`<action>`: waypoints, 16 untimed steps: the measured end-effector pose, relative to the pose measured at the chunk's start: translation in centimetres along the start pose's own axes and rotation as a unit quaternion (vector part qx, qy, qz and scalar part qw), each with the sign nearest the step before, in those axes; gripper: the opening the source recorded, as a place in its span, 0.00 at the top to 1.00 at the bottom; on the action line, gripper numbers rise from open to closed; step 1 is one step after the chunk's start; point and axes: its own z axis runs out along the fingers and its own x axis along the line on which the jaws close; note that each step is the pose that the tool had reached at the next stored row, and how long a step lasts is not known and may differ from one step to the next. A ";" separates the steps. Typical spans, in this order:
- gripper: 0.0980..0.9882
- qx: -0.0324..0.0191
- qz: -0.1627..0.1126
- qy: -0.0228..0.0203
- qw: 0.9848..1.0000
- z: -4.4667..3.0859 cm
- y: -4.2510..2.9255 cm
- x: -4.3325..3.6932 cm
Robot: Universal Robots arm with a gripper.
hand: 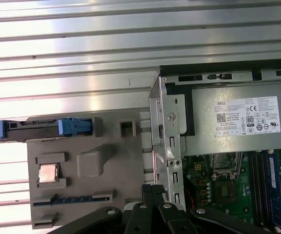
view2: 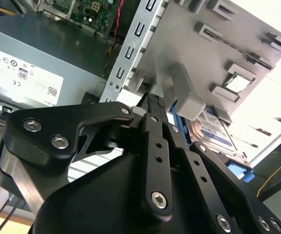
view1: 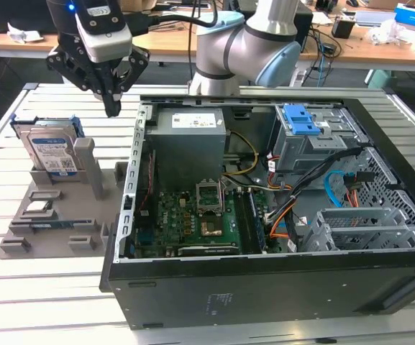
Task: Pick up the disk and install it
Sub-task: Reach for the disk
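One disk [view1: 50,149], standing on edge in grey fixture tray [view1: 85,215], beside open computer case [view1: 265,287]. One gripper [view1: 112,105], above the tray, jaws together, empty. We judge the disk rigid, fairly heavy, shock-sensitive; best taken across its flat faces at the upper edge.

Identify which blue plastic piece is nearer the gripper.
The frame on the disk, outside the case; the latch on the drive cage sits inside, farther off.

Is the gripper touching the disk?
Apart. In the exterior view the gripper hangs clear of the disk, with bare table showing between them.
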 end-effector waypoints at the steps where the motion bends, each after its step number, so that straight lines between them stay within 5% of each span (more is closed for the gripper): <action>1: 0.99 0.000 0.000 0.000 1.000 0.00 -0.01 0.08; 16: 0.99 0.000 0.000 0.000 1.000 -0.03 -0.10 1.34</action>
